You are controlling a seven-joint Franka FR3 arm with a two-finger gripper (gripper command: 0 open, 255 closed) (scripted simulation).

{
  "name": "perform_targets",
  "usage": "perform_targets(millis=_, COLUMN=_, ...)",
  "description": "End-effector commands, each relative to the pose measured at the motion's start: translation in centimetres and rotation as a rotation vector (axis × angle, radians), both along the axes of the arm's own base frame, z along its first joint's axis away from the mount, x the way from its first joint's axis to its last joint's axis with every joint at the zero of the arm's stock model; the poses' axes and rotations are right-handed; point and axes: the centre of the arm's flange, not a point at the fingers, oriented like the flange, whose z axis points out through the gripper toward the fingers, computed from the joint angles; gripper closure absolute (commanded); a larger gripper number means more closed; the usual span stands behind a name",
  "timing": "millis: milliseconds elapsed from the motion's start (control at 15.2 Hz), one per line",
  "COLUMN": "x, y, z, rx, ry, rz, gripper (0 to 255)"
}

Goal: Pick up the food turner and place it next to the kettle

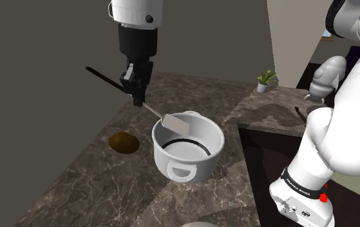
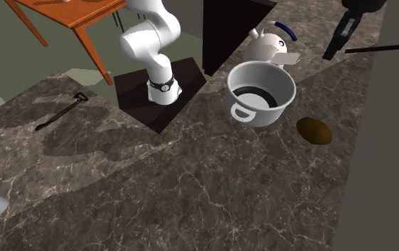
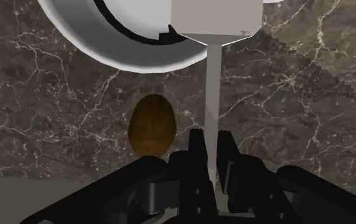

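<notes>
Wrist view: looks down along the claw, clamped tight on the pale shaft of the food turner, with the flat blade out ahead over the rim of a white pot and a brown, potato-like lump lying on the dark marbled surface below. From the shoulder view, holds the turner in the air, well off the surface — black handle sticking out toward that view's left, blade tilted down over the pot's rim; hard to tell whether touching the rim or just clear of it. Judged from that: pick done, carry in hand, placing not yet begun. In the second exterior view, finds the kettle — white, with a blue handle — just behind the pot, with the claw off toward that view's upper right. Next calls for raising the blade clear of the rim, swinging round or over the pot toward the kettle, lowering onto bare surface just beside it, and only then opening. Worth watching: long handle and blade sweeping close to both pot and kettle on the way.
</notes>
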Motion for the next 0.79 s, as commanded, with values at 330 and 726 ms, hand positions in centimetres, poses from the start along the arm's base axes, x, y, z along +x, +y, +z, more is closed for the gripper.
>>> perform_targets(millis=330, x=-4.3, y=8.1, z=0.1, rx=0.0, ry=0.0, rz=-0.002, gripper=255)
perform_targets(millis=726, x=-8.0, y=15.1, z=0.1, rx=0.0, ry=0.0, rz=-0.002, gripper=255)
